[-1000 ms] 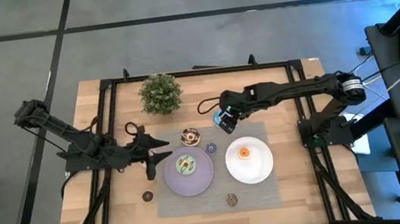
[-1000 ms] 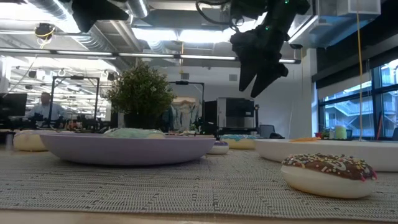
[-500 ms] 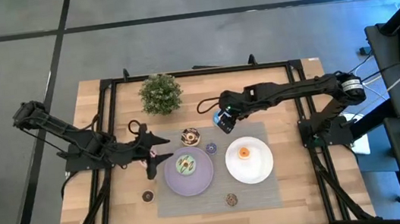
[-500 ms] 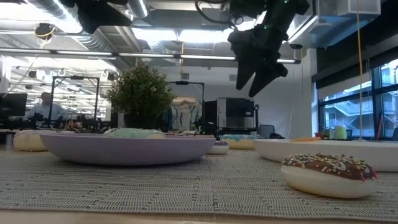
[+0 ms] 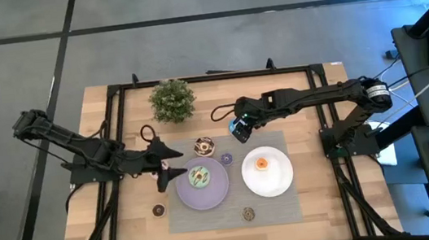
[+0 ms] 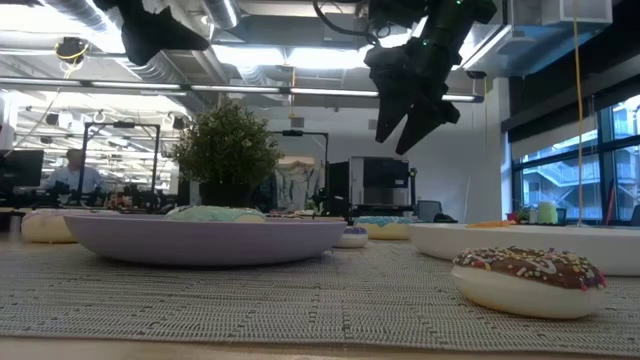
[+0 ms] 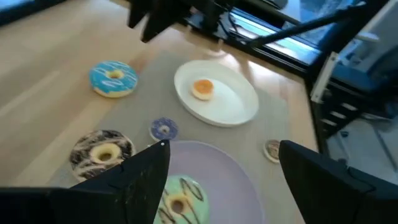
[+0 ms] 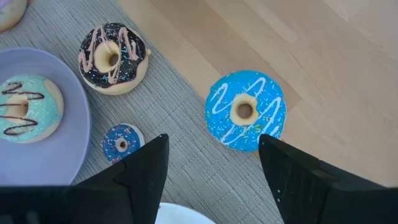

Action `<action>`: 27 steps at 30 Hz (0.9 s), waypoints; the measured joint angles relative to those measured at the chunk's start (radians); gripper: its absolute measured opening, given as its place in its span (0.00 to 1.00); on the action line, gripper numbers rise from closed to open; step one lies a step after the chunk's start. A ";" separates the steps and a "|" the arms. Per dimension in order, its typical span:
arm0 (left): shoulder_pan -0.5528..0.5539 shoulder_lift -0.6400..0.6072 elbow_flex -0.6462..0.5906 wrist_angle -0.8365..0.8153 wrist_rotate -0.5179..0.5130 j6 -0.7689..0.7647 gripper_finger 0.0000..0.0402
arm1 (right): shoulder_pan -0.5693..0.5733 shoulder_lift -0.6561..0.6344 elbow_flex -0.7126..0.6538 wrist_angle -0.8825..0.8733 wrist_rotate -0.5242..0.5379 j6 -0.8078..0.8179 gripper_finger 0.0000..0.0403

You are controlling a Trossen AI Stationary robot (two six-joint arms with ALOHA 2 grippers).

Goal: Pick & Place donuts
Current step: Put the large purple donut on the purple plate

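In the high view my right gripper (image 5: 238, 128) hovers open over the blue donut (image 8: 245, 110), which lies flat on the wood just beyond the mat's far edge. In its wrist view the donut lies ahead of the fingertips, toward the right finger, whose tip overlaps its near edge. My left gripper (image 5: 168, 162) is open, raised beside the lilac plate (image 5: 217, 192), which carries the green donut (image 5: 199, 177). The chocolate-white donut (image 5: 204, 147) and a small blue one (image 5: 227, 159) lie on the mat. An orange donut (image 5: 262, 163) sits on the white plate (image 5: 281, 179).
A small dark brown donut (image 5: 158, 210) lies on the wood left of the grey mat (image 5: 282, 206). A sprinkled chocolate one (image 5: 248, 212) lies near the mat's near edge. The potted plant (image 5: 172, 100) stands at the far edge. A black frame runs round the table.
My right gripper has drifted slightly toward the table's left while staying high over the blue donut. My left arm has sunk a little. No donut has moved.
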 joint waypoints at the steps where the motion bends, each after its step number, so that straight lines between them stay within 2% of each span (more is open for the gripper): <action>1: 0.000 0.000 0.000 0.004 0.000 -0.005 0.74 | 0.000 0.000 0.000 0.000 0.000 0.000 0.62; 5: 0.017 0.000 0.000 0.001 -0.036 -0.098 0.74 | 0.000 0.000 0.000 0.000 0.000 -0.001 0.62; 9: 0.042 0.000 0.000 -0.008 -0.002 -0.173 0.73 | 0.000 0.000 0.000 0.000 0.000 -0.005 0.62; 11: 0.062 0.000 0.000 -0.037 0.003 -0.277 0.73 | 0.000 0.000 0.000 -0.001 0.000 -0.020 0.62; 13: 0.088 0.000 0.000 -0.141 0.023 -0.434 0.72 | 0.000 0.000 0.000 -0.001 -0.001 -0.020 0.62; 18: 0.121 0.004 0.000 -0.563 0.112 -0.773 0.69 | 0.000 0.000 0.000 -0.001 -0.002 -0.020 0.62; 22: 0.117 0.004 0.000 -0.761 0.141 -0.888 0.67 | 0.000 0.000 0.000 -0.001 -0.003 -0.019 0.62; 27: 0.132 0.022 0.000 -0.874 0.169 -0.953 0.65 | 0.000 0.000 0.000 0.002 -0.003 -0.019 0.62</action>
